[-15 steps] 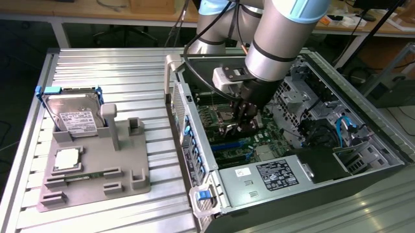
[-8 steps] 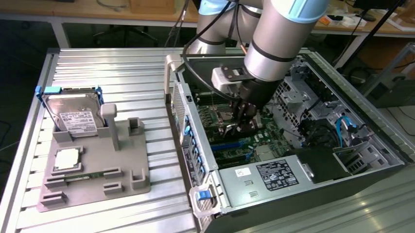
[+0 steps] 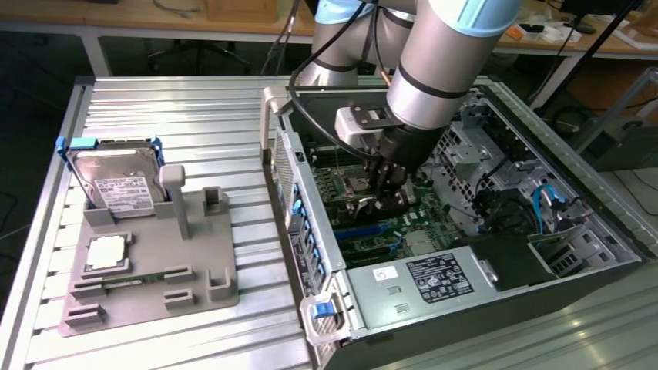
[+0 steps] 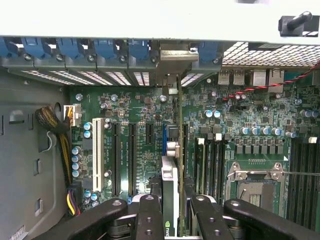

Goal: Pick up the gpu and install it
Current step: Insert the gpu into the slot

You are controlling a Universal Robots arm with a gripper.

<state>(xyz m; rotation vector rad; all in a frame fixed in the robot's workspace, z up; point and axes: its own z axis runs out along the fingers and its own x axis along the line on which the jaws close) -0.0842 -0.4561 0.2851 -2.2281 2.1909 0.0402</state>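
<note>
My gripper (image 3: 377,194) is low inside the open computer case (image 3: 308,231), over the motherboard (image 3: 362,231). In the wrist view the gpu (image 4: 178,145) stands on edge between the black fingers (image 4: 150,215), and my gripper (image 4: 172,220) is shut on it. Its thin board runs along the blue expansion slot of the motherboard (image 4: 140,115). Its silver end bracket (image 4: 172,62) reaches the case's rear slot openings. I cannot tell whether the card's edge is seated in the slot.
On the table at the exterior view's left, a grey fixture (image 3: 154,285) holds a silver hard drive (image 3: 119,181), a processor chip (image 3: 108,253) and a memory stick (image 3: 134,279). Cables (image 4: 55,125), the white slot (image 4: 96,155) and the processor socket (image 4: 255,187) flank the card.
</note>
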